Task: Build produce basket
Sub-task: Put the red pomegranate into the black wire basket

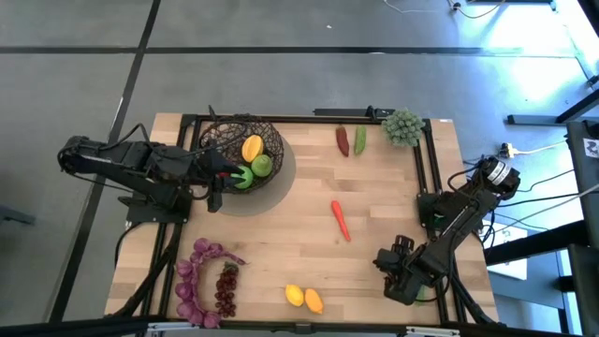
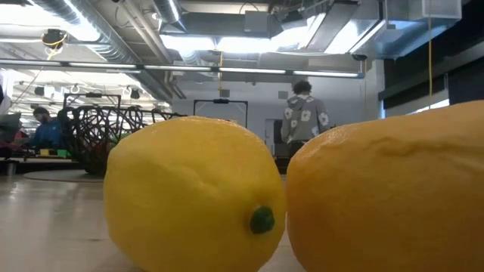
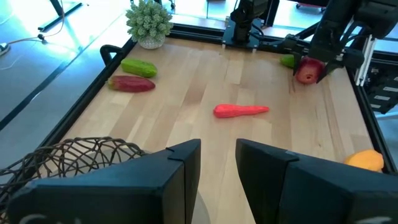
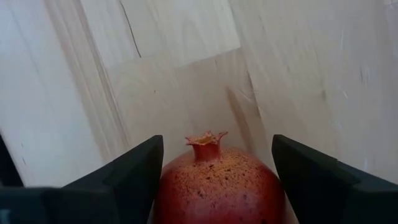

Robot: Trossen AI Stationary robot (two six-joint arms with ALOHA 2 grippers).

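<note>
Lemons [image 1: 303, 298] outside — basket [image 1: 245, 150] part-filled

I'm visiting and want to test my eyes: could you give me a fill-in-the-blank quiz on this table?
1. The right gripper holds a red ____.
2. The mango lies inside the ____.
3. The orange carrot lies on the bare ____.
4. The left gripper hovers by the basket, holding ____.

Missing: pomegranate; basket; table; nothing
</note>
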